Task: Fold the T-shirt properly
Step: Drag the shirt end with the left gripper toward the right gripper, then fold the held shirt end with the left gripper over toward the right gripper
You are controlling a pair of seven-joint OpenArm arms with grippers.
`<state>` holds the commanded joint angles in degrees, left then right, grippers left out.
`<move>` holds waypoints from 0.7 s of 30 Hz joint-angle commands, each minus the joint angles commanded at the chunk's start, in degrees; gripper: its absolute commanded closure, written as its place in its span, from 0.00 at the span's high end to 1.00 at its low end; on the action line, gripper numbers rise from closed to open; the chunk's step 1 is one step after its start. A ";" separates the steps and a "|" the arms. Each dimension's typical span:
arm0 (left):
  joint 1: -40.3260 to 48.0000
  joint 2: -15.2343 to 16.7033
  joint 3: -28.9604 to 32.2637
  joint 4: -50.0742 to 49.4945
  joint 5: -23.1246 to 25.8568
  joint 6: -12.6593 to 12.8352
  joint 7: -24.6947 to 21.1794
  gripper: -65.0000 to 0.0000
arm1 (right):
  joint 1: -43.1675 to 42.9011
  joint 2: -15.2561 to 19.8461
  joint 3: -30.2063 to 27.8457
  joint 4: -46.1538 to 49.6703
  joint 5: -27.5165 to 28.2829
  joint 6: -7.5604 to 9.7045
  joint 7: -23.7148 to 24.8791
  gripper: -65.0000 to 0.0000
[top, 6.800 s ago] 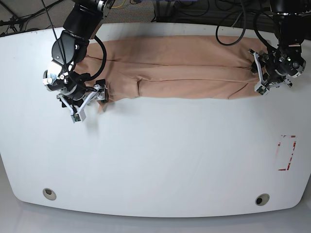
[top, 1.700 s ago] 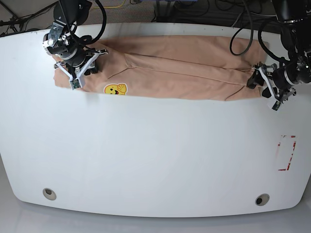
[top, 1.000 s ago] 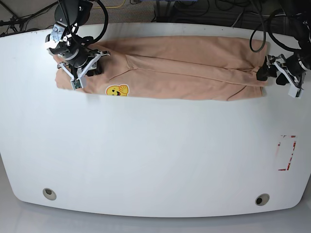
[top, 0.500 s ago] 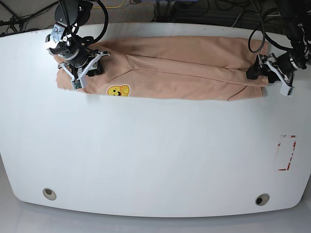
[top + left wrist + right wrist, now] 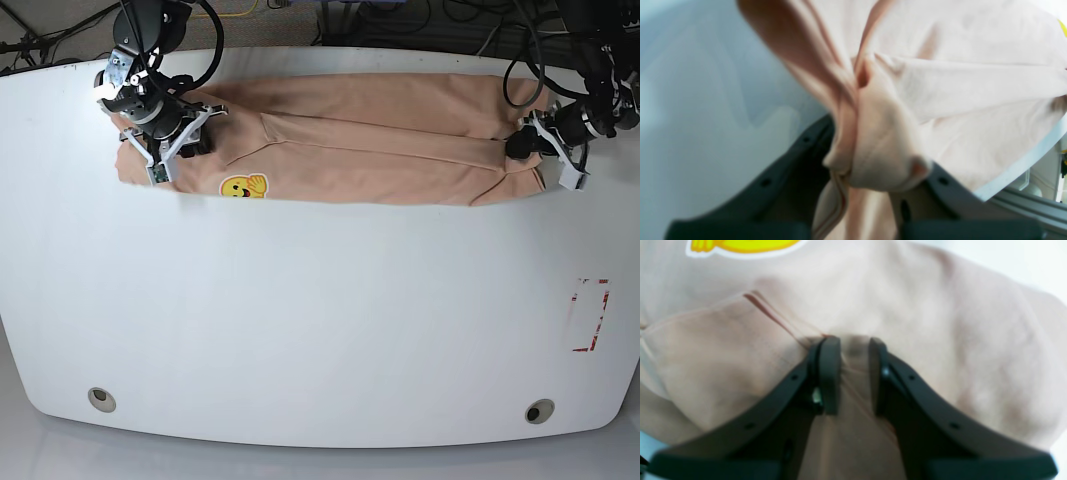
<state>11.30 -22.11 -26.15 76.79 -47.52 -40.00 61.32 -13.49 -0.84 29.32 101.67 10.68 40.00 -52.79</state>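
The T-shirt (image 5: 350,140) is lying across the far part of the white table (image 5: 320,320), toward 12 o'clock in the base view. Its long side is running from 9 o'clock to 3 o'clock, like a wide flat band. The yellow smiley face (image 5: 241,187) is showing near the 9 o'clock end, on the edge closest to the camera.

At the 9 o'clock end, the right gripper (image 5: 165,150) is sitting on top of the cloth and hiding the part under it. In the right wrist view its two dark fingers (image 5: 830,373) are standing close together, with a gap between them and the shirt lying unpinched beneath. The smiley face (image 5: 743,246) is cut off at the top of that view.

At the 3 o'clock end, the left gripper (image 5: 545,145) is holding the shirt's end. In the left wrist view a thick bunch of cloth (image 5: 873,150) is filling the gap and covering the fingertips. This view is blurry, so the seams are hard to see.
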 joint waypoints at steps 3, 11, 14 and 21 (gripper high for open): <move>-0.09 -0.53 0.00 2.46 0.00 0.00 0.00 0.02 | 0.09 0.00 0.00 -0.09 -0.18 0.00 0.00 0.20; 1.23 -0.79 0.00 18.11 -0.35 0.00 4.57 0.02 | -0.09 -0.09 0.00 -0.09 -0.44 0.00 0.00 0.20; 1.23 0.35 0.00 24.18 -0.53 0.00 7.56 0.02 | 0.00 -0.09 0.00 -0.09 -0.44 0.00 0.00 0.20; 0.88 6.42 1.41 35.25 -0.44 0.00 13.45 0.02 | -0.09 -0.09 -0.09 -0.09 -0.44 0.00 0.00 0.20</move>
<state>12.18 -15.69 -24.75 112.04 -47.96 -40.00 74.77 -13.58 -0.92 29.23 101.58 10.24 40.00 -52.79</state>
